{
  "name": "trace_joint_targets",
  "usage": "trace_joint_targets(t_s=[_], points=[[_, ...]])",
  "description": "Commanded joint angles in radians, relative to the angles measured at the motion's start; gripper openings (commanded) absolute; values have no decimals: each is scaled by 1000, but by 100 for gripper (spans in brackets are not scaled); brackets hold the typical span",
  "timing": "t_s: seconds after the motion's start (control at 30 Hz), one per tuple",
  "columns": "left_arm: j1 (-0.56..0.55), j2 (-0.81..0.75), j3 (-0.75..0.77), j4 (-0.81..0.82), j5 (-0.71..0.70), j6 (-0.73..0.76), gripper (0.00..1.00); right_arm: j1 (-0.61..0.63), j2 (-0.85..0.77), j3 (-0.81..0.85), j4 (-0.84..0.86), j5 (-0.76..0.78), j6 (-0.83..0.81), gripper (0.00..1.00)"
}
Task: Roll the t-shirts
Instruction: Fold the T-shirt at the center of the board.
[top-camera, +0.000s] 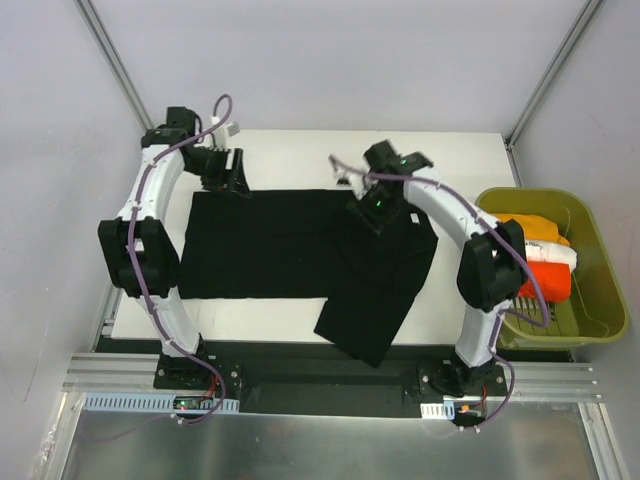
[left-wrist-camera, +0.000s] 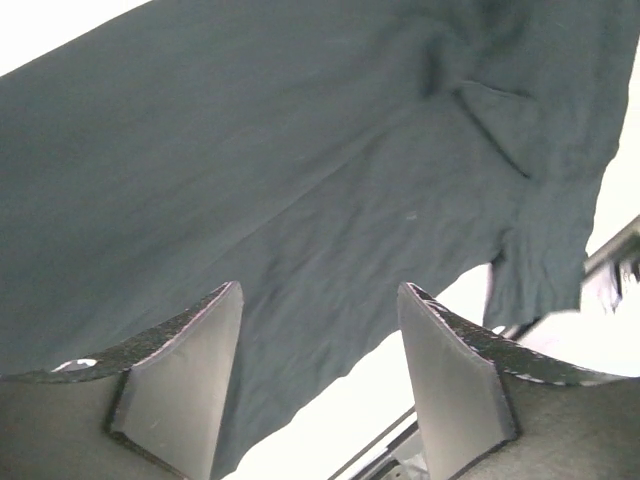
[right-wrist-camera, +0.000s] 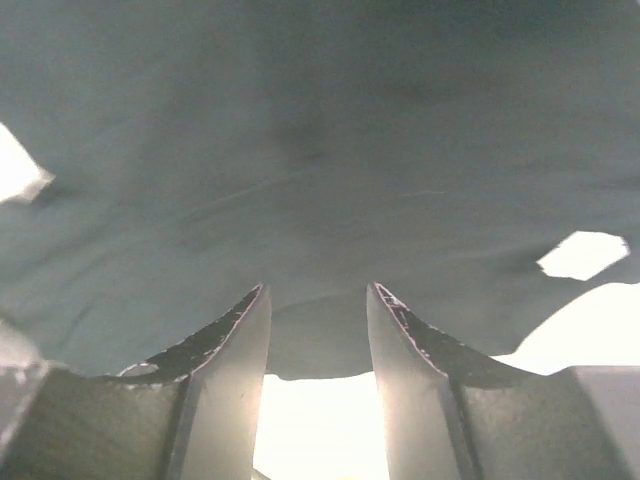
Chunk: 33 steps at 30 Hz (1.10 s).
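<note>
Shirt: we see the black t-shirt spread under both grippers, flat below the left one, rumpled and skewed below the right one, one corner past the near table edge.
Left gripper: the left gripper hangs at the shirt's far left corner, fingers well apart, nothing between them.
Right gripper: the right gripper moves fast, well above the rumpled part, fingers parted, cloth below the tips.
Other tees: orange tee, white tee and red-orange tee lie heaped, well to the right gripper's outer side.
Surroundings: an olive tub holds that heap; the white table shows beyond the shirt.
Obstructions: we find nothing between either gripper and the cloth.
</note>
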Motion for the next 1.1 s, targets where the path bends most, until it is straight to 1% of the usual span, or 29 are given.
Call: trace_joint_targets(t_s=[0.0,0.03,0.07,0.17,0.23,0.27,0.33,0.4,0.53,0.63,0.7,0.77,0.9,1.0,1.07], points=[[-176,13,56,1,120,54,64,-179,115,216,24,36,27,46],[-205,27,68,3,123,71,65,-230,170,252,32,36,30,46],[-228,38,79,1,127,83,65,-255,201,313,37,36,36,46],[-328,113,135,7,157,57,66,-328,287,364,82,42,79,45],[-398,194,204,9,151,34,66,-359,345,405,107,40,84,41],[-419,222,230,9,144,30,65,-367,364,420,112,42,83,37],[-464,303,319,7,134,-4,64,-387,405,480,115,31,92,33],[-482,373,403,9,132,-38,63,-398,453,531,125,17,99,30],[-515,438,444,38,97,-71,64,-411,511,586,142,43,112,32],[-540,481,453,56,97,-79,63,-440,543,605,150,31,168,34],[-554,513,467,62,94,-82,64,-462,562,611,152,16,248,36],[-558,535,484,64,60,-87,63,-496,566,603,155,-19,321,38],[-549,546,525,69,-36,-70,63,-549,586,595,156,-119,398,39],[-529,527,522,70,-98,-56,63,-560,618,614,159,-216,434,35],[-494,523,504,70,-147,-59,63,-580,634,625,158,-255,426,28]])
